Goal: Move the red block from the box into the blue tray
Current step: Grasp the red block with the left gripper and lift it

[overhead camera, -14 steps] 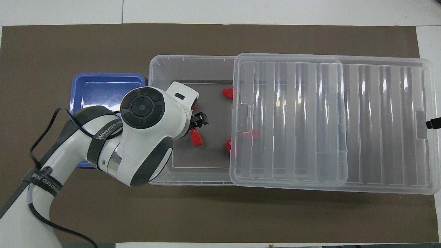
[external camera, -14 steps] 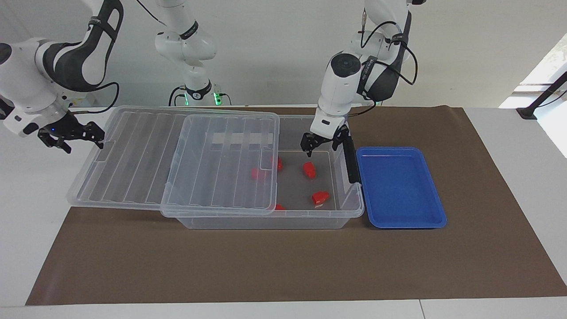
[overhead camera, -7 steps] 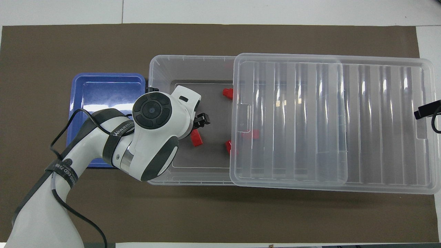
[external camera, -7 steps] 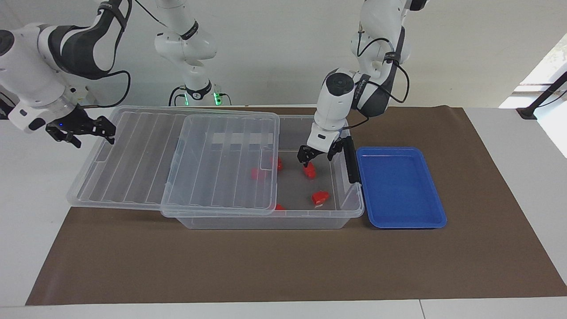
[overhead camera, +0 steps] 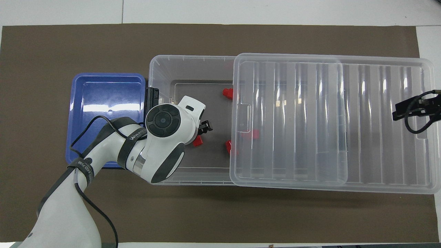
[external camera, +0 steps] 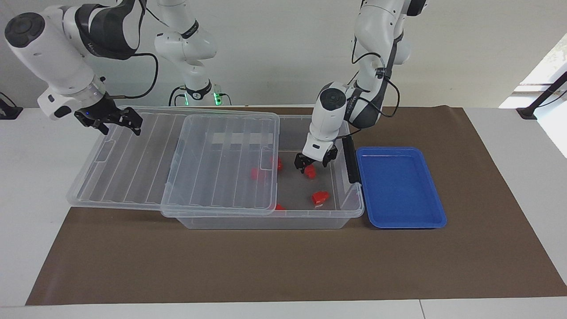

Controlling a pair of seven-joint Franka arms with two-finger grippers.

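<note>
Red block [external camera: 310,171] in box [external camera: 266,219]: light, stiff, slick; straddled by open left pincer [external camera: 311,164]; best pinched across flat sides.

A black strap [overhead camera: 134,138] around the left arm [overhead camera: 162,144], close to its wrist, carries white capital lettering that begins "WANJEED"; the rest of the word curls out of sight. A second black strap [overhead camera: 82,167], lower on the same arm, also bears white lettering, too distorted to read. The white label strip [external camera: 239,138] on the box [external camera: 336,212] shows no legible text.
</note>
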